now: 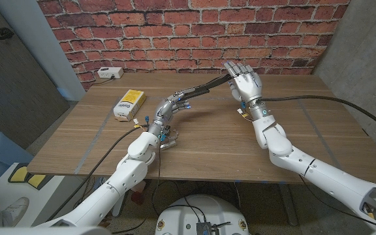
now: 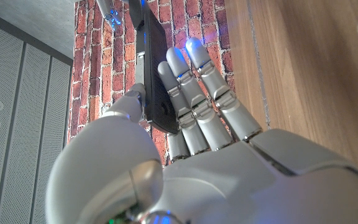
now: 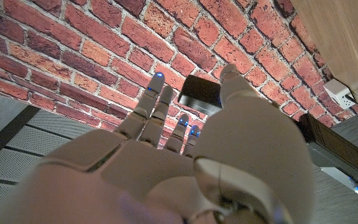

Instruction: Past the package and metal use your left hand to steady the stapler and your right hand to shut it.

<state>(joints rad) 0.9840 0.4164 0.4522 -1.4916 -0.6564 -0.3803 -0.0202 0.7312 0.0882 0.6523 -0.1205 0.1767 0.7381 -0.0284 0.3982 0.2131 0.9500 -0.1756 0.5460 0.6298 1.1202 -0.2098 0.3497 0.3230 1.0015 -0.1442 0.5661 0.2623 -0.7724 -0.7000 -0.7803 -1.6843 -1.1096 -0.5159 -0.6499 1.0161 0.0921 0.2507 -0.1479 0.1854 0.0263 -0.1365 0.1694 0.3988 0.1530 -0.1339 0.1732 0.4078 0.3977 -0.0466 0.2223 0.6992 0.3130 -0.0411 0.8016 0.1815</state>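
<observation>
Both hands are on the stapler (image 1: pixel 204 88), which is held up above the middle of the surface (image 1: pixel 207 140), its arm still raised. The left hand (image 1: pixel 175 103) grips its base; the right hand (image 1: pixel 245 81), fingers spread, touches the arm's tip. Closing remains, I judge. A yellow package (image 1: pixel 129 103) lies left; brick wall (image 1: pixel 194 32) behind.

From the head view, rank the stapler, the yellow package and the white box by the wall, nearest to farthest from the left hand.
1. Stapler: held in the left hand, its open arm reaching toward the right hand.
2. Yellow package: on the table, on the hand's left.
3. White box: at the table's far left corner, by the brick wall.
</observation>
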